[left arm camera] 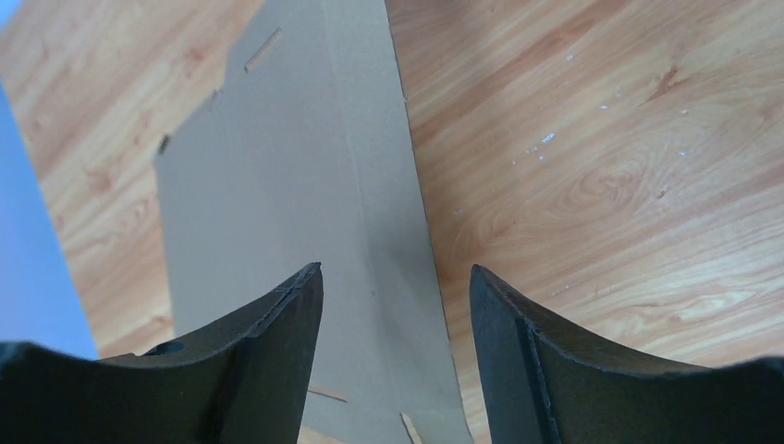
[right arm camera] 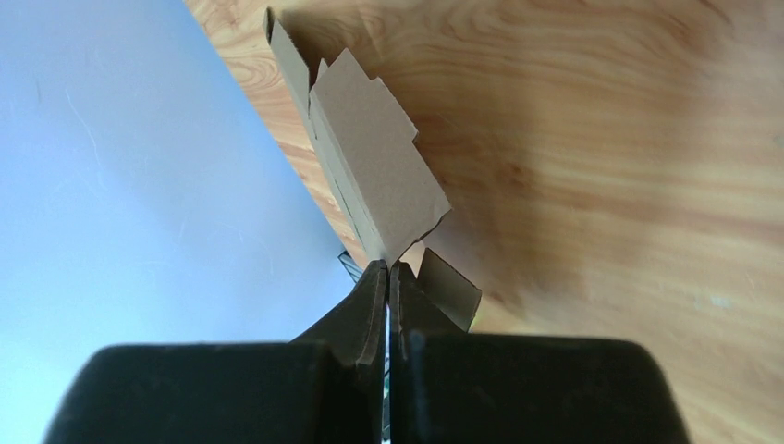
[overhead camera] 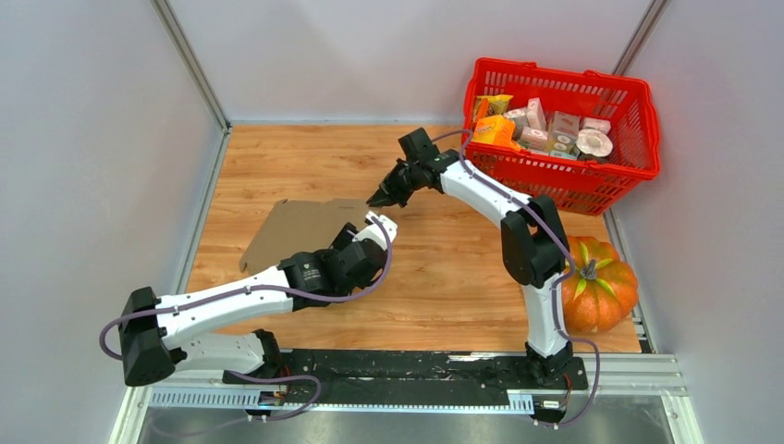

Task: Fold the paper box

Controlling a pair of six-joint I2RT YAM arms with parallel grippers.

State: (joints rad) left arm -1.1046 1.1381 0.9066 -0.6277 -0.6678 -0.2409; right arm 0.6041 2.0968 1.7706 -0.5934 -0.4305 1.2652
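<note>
Because the paper box (overhead camera: 296,231) is not yet folded, it is held as a flat sheet above the bench (overhead camera: 444,277), toward the left edge. The left gripper (left arm camera: 396,270) hangs wide open astride the sheet's right edge, probably to take it. The right gripper (right arm camera: 387,268) is closed tight at a flap corner, pinching the cardboard. The red basket (overhead camera: 564,185) in the far right corner and the pumpkin (overhead camera: 599,287) by the right edge stand well apart, blocking nothing.
</note>
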